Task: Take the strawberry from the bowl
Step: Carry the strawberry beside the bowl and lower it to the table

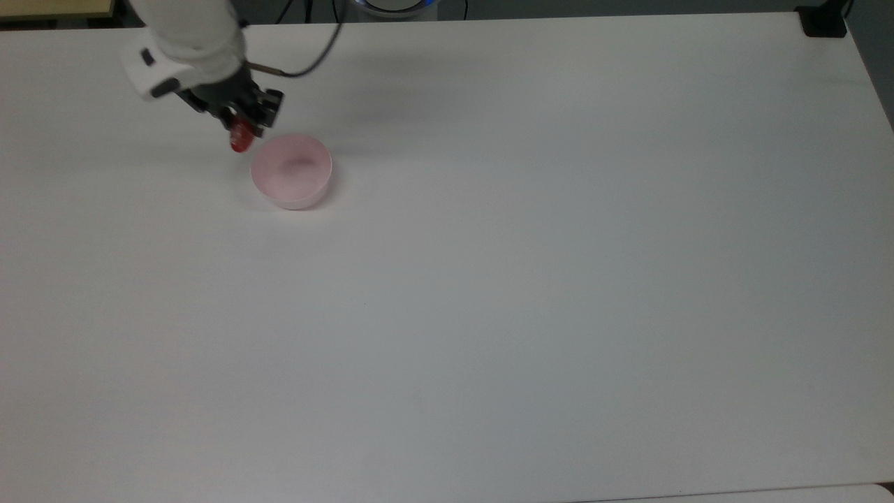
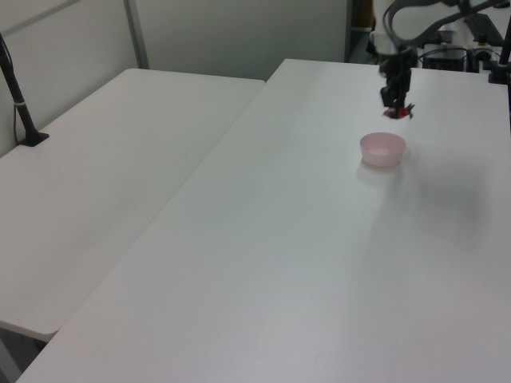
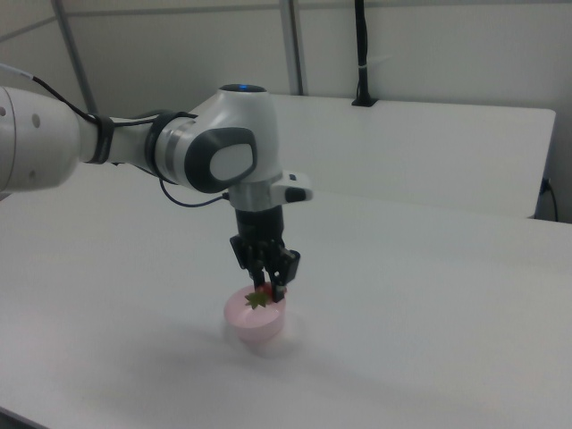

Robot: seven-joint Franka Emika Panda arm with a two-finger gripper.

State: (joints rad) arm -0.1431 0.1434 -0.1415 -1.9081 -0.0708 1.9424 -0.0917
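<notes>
The red strawberry (image 1: 242,137) hangs in the air, pinched by my gripper (image 1: 243,130), which is shut on it. Its green leafy top (image 3: 259,299) shows in the right view, just above the bowl. The pale pink bowl (image 1: 291,171) stands on the white table with nothing inside it. In the left view the gripper (image 2: 396,109) holds the strawberry (image 2: 395,115) clear above the bowl (image 2: 382,149). In the top view the strawberry lies past the bowl's upper left rim.
The white table (image 1: 489,293) stretches wide around the bowl. A second white table (image 2: 104,175) adjoins it on the left view's left, with a black pole (image 2: 17,96) on it. A black block (image 1: 823,22) sits at the top view's upper right corner.
</notes>
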